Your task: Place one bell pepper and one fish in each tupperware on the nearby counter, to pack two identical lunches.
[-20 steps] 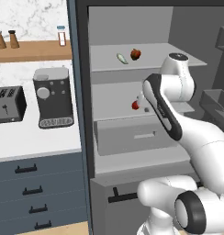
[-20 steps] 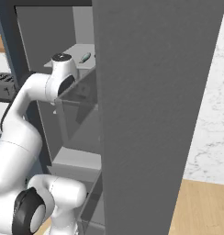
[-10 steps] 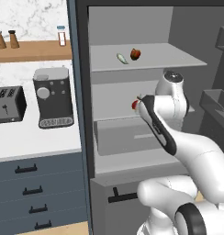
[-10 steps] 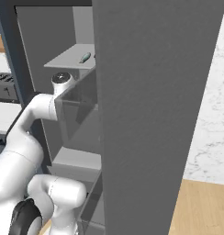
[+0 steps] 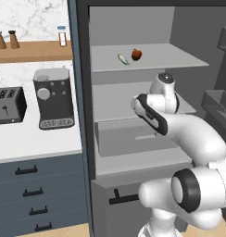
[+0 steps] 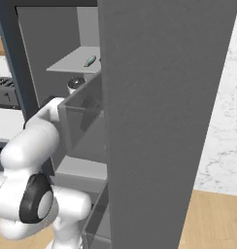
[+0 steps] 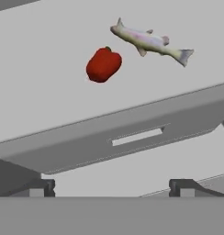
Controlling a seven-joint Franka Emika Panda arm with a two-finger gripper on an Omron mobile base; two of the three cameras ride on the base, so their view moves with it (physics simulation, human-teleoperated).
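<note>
Inspection of the open fridge point(image 5: 82, 115) finds one red bell pepper point(image 7: 103, 64) and one fish point(image 7: 149, 41) lying close beside each other, not touching, on a pale grey shelf point(image 7: 45, 101). From the left base view a second pepper point(image 5: 136, 54) and a second fish point(image 5: 122, 59) rest on the upper shelf point(image 5: 179, 58). The gripper point(image 7: 112, 186) hangs above the lower pair with its jaws spread wide and nothing between them; both finger tips point(image 7: 180, 184) show well apart. The white counter point(image 5: 22, 148), with a toaster point(image 5: 6, 106) and a coffee machine point(image 5: 53, 98) on it, lies to the left of the fridge; no lunch boxes can be made out in these views. Handling assessment: the pepper is judged light, firm and glossy, liable to roll, and best gripped across its widest part. The fish is judged slender, smooth and probably slippery; a hold across the thick mid-body is advised, as the tapered tail or head would likely slide out. Neither item appears fragile, yet a moderate squeeze is recommended
</note>
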